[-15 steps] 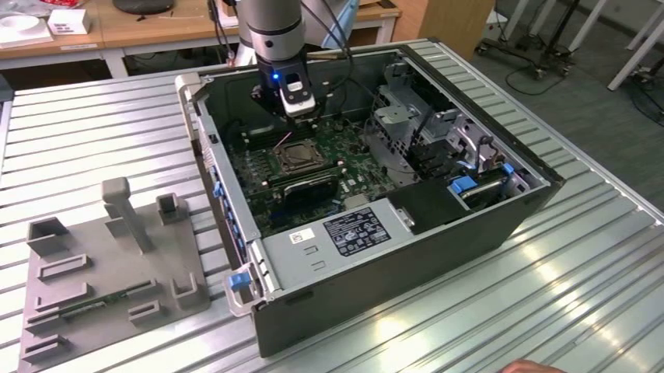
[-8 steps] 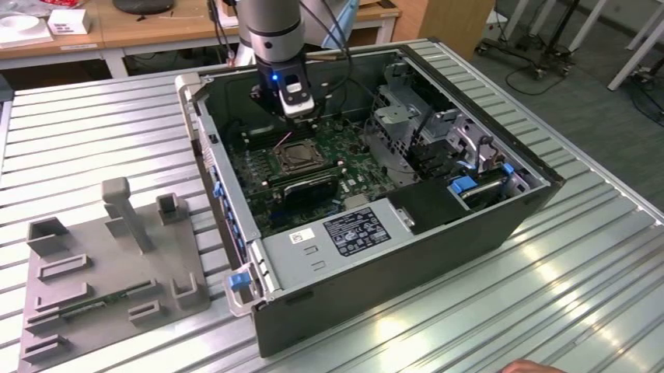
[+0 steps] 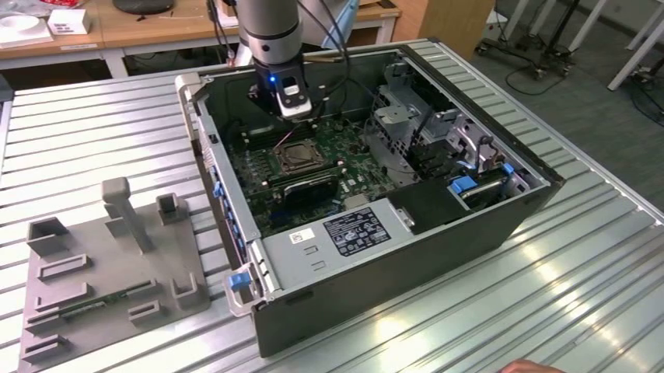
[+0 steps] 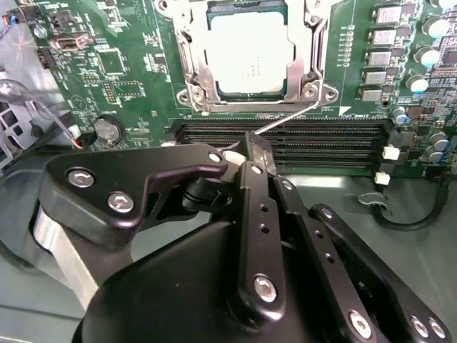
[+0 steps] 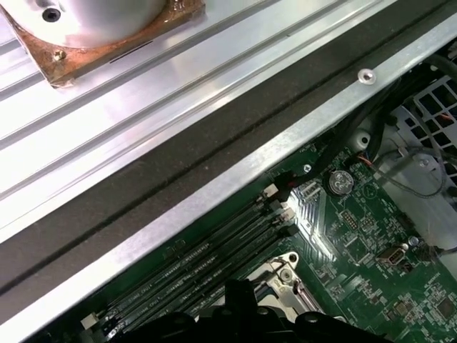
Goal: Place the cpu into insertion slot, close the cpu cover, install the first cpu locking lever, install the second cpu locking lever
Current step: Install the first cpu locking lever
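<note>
One cpu (image 4: 248, 53), one claw (image 4: 258, 146), two banks of memory slots (image 4: 314, 140)

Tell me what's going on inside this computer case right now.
A robot arm's gripper is reaching into the open computer case, low over the green motherboard. The cpu is already seated, with the cpu cover down around it. The gripper looks closed on the free end of a thin wire locking lever that sticks out from the cover's corner, just beside the memory slots.

Silvery cpu (image 4: 246, 53) under closed cpu cover (image 4: 194, 68)
</note>
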Controlling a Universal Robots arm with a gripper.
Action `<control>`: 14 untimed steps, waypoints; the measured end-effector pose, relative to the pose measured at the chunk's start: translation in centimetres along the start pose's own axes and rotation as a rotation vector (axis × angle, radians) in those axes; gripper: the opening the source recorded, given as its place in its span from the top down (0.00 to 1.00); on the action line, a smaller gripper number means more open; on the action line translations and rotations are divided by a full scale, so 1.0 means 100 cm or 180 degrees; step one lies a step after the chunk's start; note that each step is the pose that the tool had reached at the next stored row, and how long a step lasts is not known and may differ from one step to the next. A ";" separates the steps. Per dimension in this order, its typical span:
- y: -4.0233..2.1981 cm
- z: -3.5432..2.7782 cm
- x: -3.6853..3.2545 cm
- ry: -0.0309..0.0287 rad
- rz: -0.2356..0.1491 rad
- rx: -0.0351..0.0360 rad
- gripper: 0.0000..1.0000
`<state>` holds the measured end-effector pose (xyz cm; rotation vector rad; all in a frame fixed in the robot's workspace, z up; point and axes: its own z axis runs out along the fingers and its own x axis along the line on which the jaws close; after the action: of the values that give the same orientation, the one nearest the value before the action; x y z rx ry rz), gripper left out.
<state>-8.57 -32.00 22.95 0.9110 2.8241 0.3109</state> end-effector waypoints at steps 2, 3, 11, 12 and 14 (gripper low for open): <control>-0.0006 0.0007 0.0007 0.0022 0.0010 -0.0042 0.89; -0.0008 0.0010 0.0008 0.0030 0.0013 -0.0058 0.89; -0.0018 0.0046 0.0011 0.0041 0.0018 -0.0076 0.89; -0.0018 0.0047 0.0011 0.0044 0.0019 -0.0079 0.89; -0.0018 0.0048 0.0011 0.0059 0.0024 -0.0102 0.89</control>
<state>-8.66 -32.00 22.43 0.9174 2.8247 0.3664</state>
